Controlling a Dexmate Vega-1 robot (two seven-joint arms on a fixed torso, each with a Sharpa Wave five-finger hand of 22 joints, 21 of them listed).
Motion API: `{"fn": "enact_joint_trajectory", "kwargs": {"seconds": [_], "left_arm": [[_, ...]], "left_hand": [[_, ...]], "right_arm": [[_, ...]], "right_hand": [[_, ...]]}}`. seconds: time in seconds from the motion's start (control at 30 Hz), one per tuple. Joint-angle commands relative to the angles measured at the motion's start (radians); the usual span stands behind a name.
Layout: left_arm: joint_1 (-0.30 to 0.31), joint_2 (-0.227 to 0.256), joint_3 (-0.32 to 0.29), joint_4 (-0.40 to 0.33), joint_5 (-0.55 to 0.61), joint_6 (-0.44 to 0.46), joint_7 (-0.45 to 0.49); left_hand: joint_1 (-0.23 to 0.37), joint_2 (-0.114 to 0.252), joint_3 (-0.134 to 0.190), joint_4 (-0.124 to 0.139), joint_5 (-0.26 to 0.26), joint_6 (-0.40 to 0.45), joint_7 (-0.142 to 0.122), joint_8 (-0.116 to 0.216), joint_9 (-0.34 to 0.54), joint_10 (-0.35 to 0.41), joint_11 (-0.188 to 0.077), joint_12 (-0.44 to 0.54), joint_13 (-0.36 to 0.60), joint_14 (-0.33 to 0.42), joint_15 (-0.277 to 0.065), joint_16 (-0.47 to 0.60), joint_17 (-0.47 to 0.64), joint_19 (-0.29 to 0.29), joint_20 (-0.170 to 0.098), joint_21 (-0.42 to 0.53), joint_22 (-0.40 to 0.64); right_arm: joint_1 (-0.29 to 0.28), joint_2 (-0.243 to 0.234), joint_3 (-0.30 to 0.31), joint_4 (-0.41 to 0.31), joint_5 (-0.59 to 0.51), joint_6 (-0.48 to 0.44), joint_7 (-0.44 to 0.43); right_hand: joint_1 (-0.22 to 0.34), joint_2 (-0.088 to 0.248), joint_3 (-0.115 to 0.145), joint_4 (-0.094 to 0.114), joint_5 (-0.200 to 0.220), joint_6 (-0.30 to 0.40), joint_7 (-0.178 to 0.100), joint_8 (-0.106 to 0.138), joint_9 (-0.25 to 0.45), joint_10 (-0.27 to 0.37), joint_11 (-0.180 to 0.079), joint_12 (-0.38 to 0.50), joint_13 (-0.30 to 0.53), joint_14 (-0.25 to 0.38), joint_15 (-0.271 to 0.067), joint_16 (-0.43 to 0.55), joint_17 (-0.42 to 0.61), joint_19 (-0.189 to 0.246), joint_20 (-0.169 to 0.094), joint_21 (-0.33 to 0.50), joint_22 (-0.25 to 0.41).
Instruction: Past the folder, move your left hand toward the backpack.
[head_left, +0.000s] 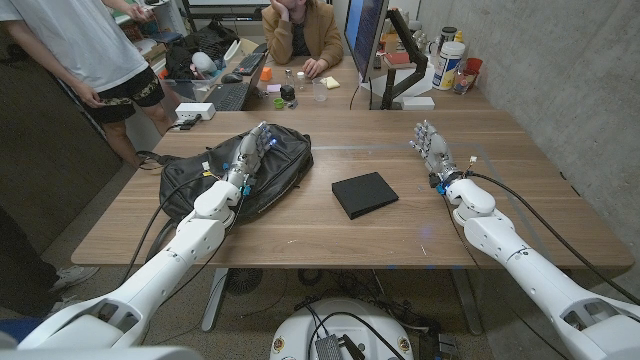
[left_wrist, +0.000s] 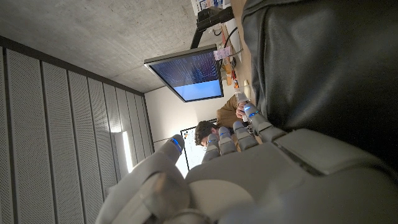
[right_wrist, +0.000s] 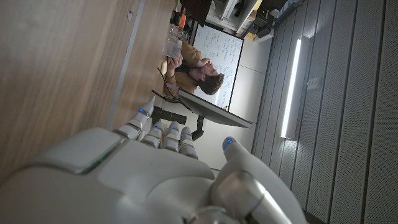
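A black backpack (head_left: 215, 180) lies on the left half of the wooden table (head_left: 330, 235). My left hand (head_left: 252, 152) is over the backpack's far part with its fingers stretched out and nothing in them; whether it touches the fabric I cannot tell. In the left wrist view my left hand (left_wrist: 249, 168) is right beside the dark backpack fabric (left_wrist: 323, 62). A flat black folder (head_left: 364, 193) lies in the table's middle, to the right of the backpack. My right hand (head_left: 432, 146) stands upright at the right, fingers spread, holding nothing. The right wrist view has my right hand (right_wrist: 143, 168) beside bare wood.
A monitor (head_left: 364, 35) stands at the far edge, with a keyboard (head_left: 228, 96), small bottles and a white box (head_left: 195, 111) near it. One person sits behind the table and another stands at the far left. Bare wood lies between the folder and my right hand.
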Motion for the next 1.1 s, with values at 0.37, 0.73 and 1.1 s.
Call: {"fn": "enact_joint_trajectory", "kwargs": {"seconds": [0.37, 0.73, 1.1], "left_arm": [[0.007, 0.014, -0.005, -0.034, 0.032, 0.006, 0.024], [0.011, 0.017, -0.009, -0.044, 0.037, 0.007, 0.030], [0.022, 0.027, -0.014, -0.063, 0.045, 0.011, 0.042]], "left_hand": [[0.008, 0.023, 0.008, 0.000, 0.007, 0.001, -0.010, 0.006, 0.002, -0.007, -0.003, 0.007, 0.001, -0.016, -0.053, 0.004, 0.004, -0.007, -0.073, 0.001, 0.003], [0.009, 0.023, 0.008, 0.001, 0.007, 0.002, -0.010, 0.007, 0.002, -0.008, -0.002, 0.008, 0.001, -0.017, -0.051, 0.004, 0.004, -0.007, -0.070, -0.001, 0.004], [0.009, 0.024, 0.009, 0.001, 0.006, 0.002, -0.013, 0.007, 0.002, -0.010, -0.002, 0.008, 0.001, -0.018, -0.051, 0.004, 0.004, -0.007, -0.069, -0.003, 0.004]], "right_arm": [[-0.041, 0.165, 0.207, -0.005, -0.183, -0.076, 0.122], [-0.046, 0.210, 0.259, -0.010, -0.234, -0.094, 0.157], [-0.053, 0.236, 0.288, -0.017, -0.264, -0.108, 0.177]], "right_hand": [[0.002, 0.058, 0.005, 0.002, 0.004, 0.009, 0.001, 0.005, 0.002, 0.007, -0.002, 0.005, 0.002, -0.006, -0.002, 0.005, 0.002, -0.001, -0.064, 0.000, 0.002], [0.002, 0.058, 0.004, 0.002, 0.004, 0.009, 0.002, 0.005, 0.002, 0.008, -0.002, 0.005, 0.002, -0.007, -0.001, 0.005, 0.002, 0.000, -0.063, -0.002, 0.002], [0.002, 0.058, 0.003, 0.002, 0.004, 0.009, 0.003, 0.005, 0.002, 0.010, 0.000, 0.006, 0.002, -0.007, -0.001, 0.005, 0.002, 0.000, -0.062, -0.004, 0.002]]}}
